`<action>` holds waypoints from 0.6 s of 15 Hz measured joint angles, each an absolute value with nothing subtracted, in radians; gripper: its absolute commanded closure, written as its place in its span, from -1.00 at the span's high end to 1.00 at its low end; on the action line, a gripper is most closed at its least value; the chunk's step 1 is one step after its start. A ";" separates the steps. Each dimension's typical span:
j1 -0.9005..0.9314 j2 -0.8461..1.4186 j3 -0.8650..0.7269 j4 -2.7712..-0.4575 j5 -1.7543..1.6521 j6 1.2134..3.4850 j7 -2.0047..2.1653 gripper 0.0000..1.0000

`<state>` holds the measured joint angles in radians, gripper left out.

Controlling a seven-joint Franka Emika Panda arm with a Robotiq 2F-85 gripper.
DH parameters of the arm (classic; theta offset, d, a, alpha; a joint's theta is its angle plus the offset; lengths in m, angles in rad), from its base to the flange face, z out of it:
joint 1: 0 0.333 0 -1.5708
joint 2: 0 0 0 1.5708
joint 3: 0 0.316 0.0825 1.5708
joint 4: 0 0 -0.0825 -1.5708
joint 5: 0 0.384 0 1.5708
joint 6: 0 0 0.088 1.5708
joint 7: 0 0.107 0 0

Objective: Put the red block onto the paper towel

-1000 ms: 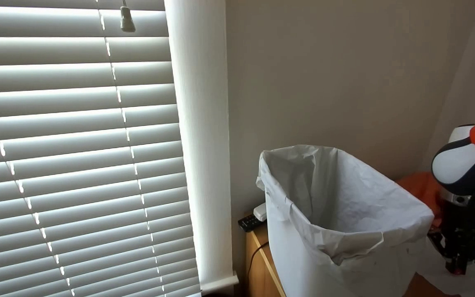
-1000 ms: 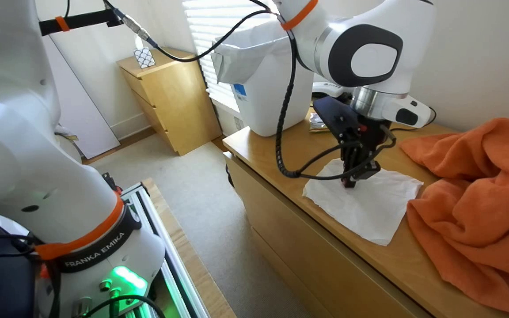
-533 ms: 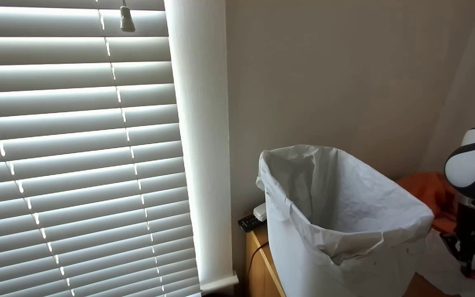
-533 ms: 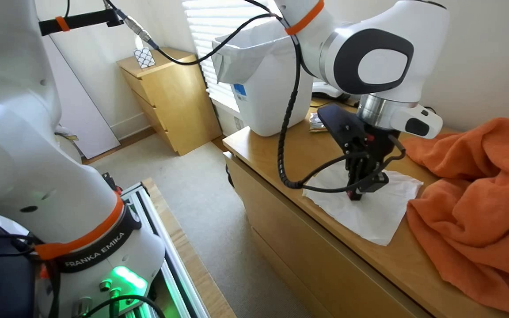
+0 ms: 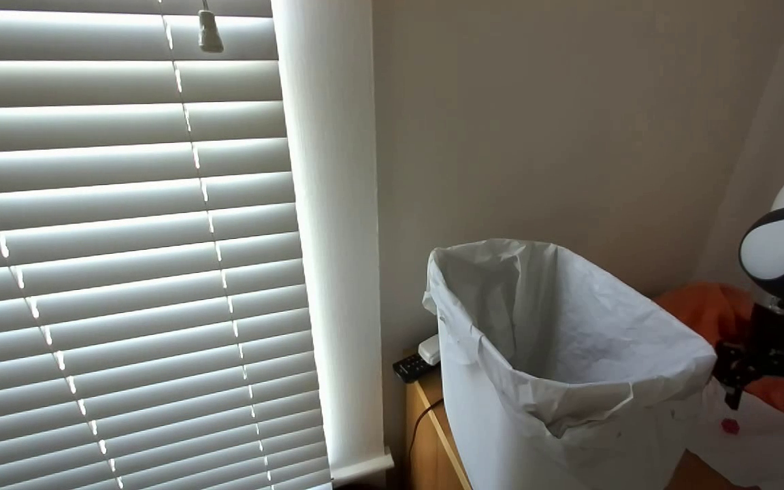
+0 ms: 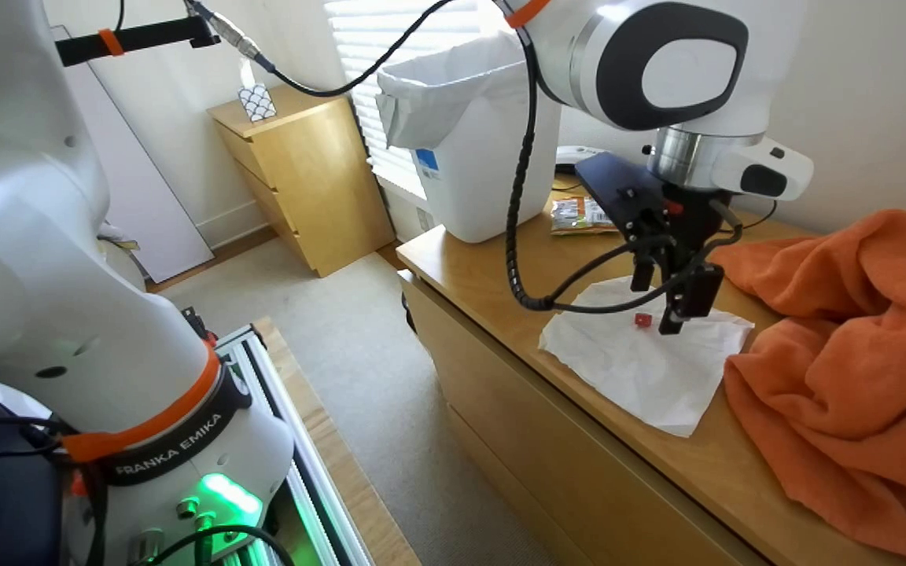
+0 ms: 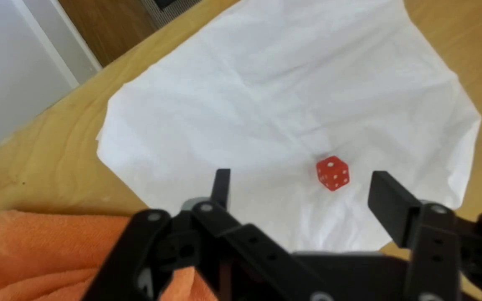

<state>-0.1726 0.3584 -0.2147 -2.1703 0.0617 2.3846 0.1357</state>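
The red block (image 7: 333, 173) is a small die with white dots, lying on the white paper towel (image 7: 245, 113). Both exterior views show it too, a small red block (image 6: 642, 321) on the crumpled paper towel (image 6: 650, 377), and the block (image 5: 730, 426) near the right edge. My gripper (image 7: 301, 172) hovers above the towel with its jaws wide apart and nothing held. In the wrist view the block appears between the two fingers, closer to the right one, and apart from both.
An orange cloth (image 6: 870, 354) is heaped beside the towel on the wooden dresser top (image 6: 705, 456). A white lined bin (image 6: 484, 149) and a snack packet (image 6: 579, 214) stand farther back. The dresser's front edge runs close to the towel.
The gripper first lowered and shifted over the towel with its jaws nearly together at the block. Now it has opened, let the block go and risen above it.
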 measured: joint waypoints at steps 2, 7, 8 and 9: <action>-0.172 0.330 -0.216 -2.169 0.053 2.383 0.141 1.00; -0.170 0.318 -0.216 -2.168 0.033 2.379 0.158 1.00; -0.169 0.317 -0.215 -2.168 0.032 2.379 0.159 1.00; -0.167 0.312 -0.215 -2.168 0.031 2.379 0.159 1.00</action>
<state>-0.1674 0.3117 -0.2147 -2.1682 0.0311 2.3792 0.1585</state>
